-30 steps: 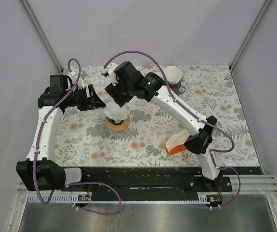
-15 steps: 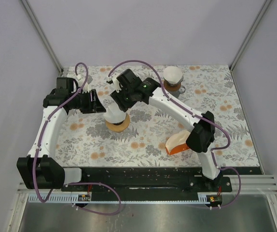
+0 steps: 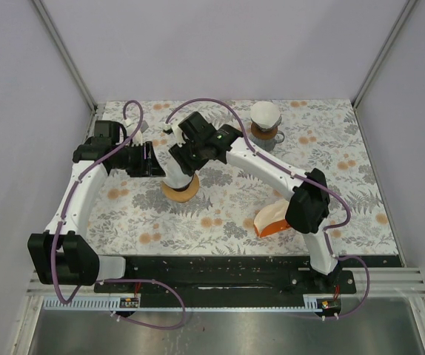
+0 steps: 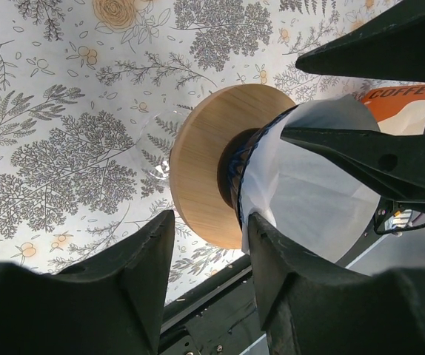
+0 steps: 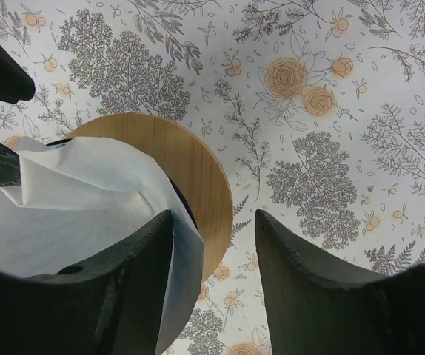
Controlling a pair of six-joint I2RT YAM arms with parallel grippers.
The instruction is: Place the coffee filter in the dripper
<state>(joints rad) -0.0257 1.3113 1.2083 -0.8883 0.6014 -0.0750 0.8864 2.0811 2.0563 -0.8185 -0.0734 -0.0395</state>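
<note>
the table (image 3: 331, 170), covered with a floral cloth, carries all items. both arms reach inward and meet over the left-centre of the cloth. the left gripper (image 4: 209, 220) hangs just beside the dripper (image 3: 180, 188), fingers spread, with the rim of the wooden base showing in the gap; no grip on anything is visible. the right gripper (image 5: 212, 216) hangs over the same dripper from the other side, fingers also spread; an edge of the paper lies in the gap close to one finger, not pinched. the dripper stands upright on its round wooden base. the coffee filter (image 5: 72, 192), white, sits inside the dripper cone, its rim standing above the cone and creased. an orange filter pack (image 3: 270, 220) lies near the right arm. a second dripper (image 3: 265, 118) stands at the far edge, well apart.
</note>
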